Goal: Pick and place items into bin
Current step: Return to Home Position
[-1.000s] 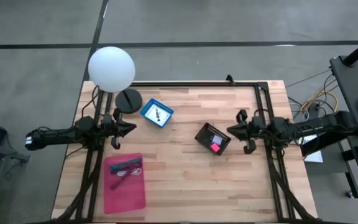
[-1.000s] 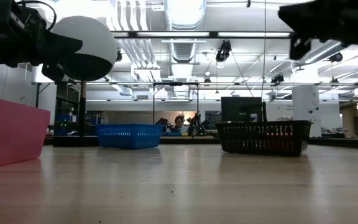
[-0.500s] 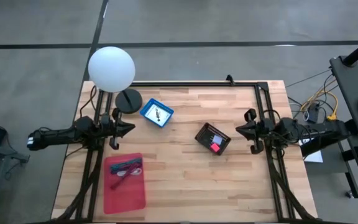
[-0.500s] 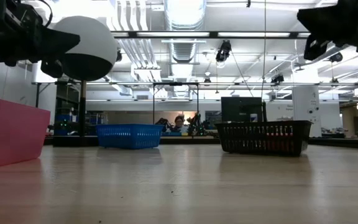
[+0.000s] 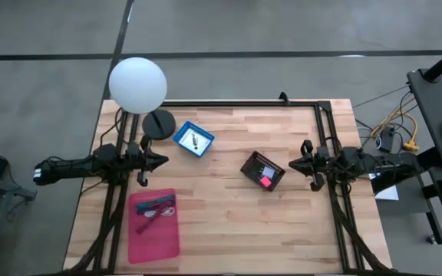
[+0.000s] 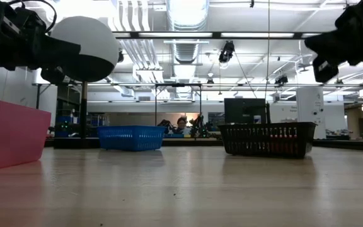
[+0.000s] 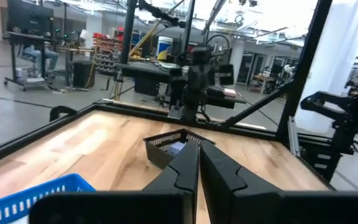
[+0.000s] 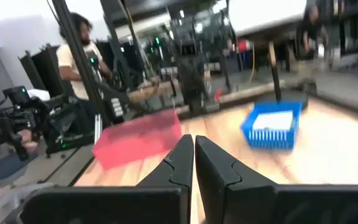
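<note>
Purple and magenta pens and a teal-handled tool (image 5: 153,207) lie in a pink tray (image 5: 159,238) near the table's left near corner. A black mesh basket (image 5: 258,164) at mid-table holds a pink cube (image 5: 265,181). A blue basket (image 5: 184,135) toward the far left holds a white card with a black mark (image 5: 195,140). My left gripper (image 5: 162,159) hovers shut above the table between the blue basket and the pink tray. My right gripper (image 5: 291,164) hovers shut just right of the black basket. Both are raised well above the tabletop in the low view.
A white globe lamp (image 5: 137,84) on a black round base (image 5: 158,123) stands at the far left corner. A black frame (image 5: 244,103) rims the table. Bare wood lies along the near edge and far right. A person (image 8: 79,56) stands beyond the table.
My right gripper has drawn back from the black basket toward the table's right edge and sunk slightly, staying shut. The baskets, tray and their contents have not moved.
</note>
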